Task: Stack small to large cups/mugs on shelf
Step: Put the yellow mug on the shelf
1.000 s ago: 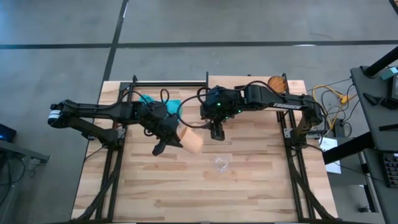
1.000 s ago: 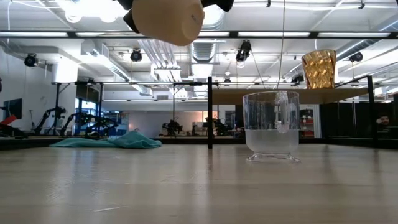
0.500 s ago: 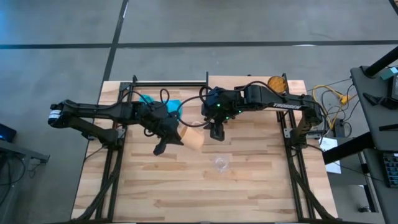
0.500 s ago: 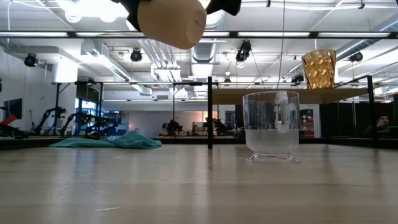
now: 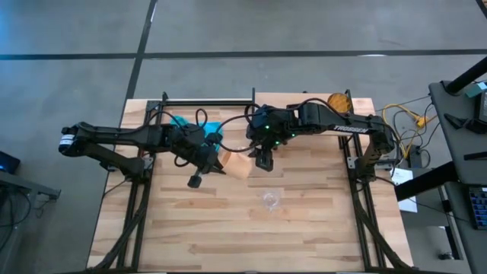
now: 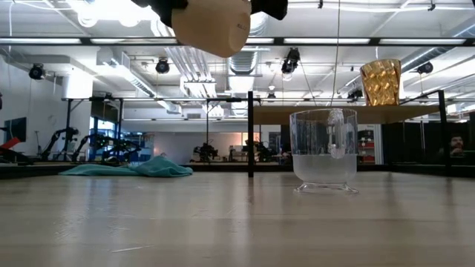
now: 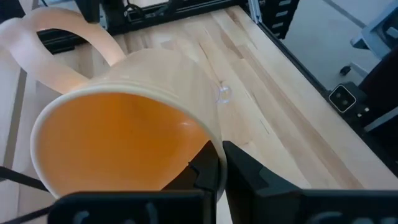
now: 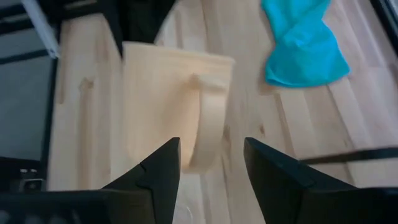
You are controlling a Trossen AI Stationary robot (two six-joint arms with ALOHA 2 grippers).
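Observation:
The orange mug, cream outside and orange inside, hangs tipped on its side above the table in my left gripper; the low view has the mug high up. My right gripper is open just right of it. In the right wrist view its fingers stand on either side of the mug's handle without touching. The clear glass cup stands on its base on the tabletop. The shiny gold cup stands upright on the shelf. My left gripper pinches the mug's rim, one finger inside the mug and one outside its wall. It comes slanting down from the table's left. The mug is lifted clear, lying on its side with its mouth toward the gripper and its handle toward the right arm.
A teal cloth lies on the table's far side behind the left arm. The shelf's black post and board stand behind the glass cup. Bare tabletop stretches toward the near edge.
My left gripper has carried the mug a little toward the far edge and toward the right gripper. The right gripper has stayed open close beside it. The glass cup and the gold cup have not moved.

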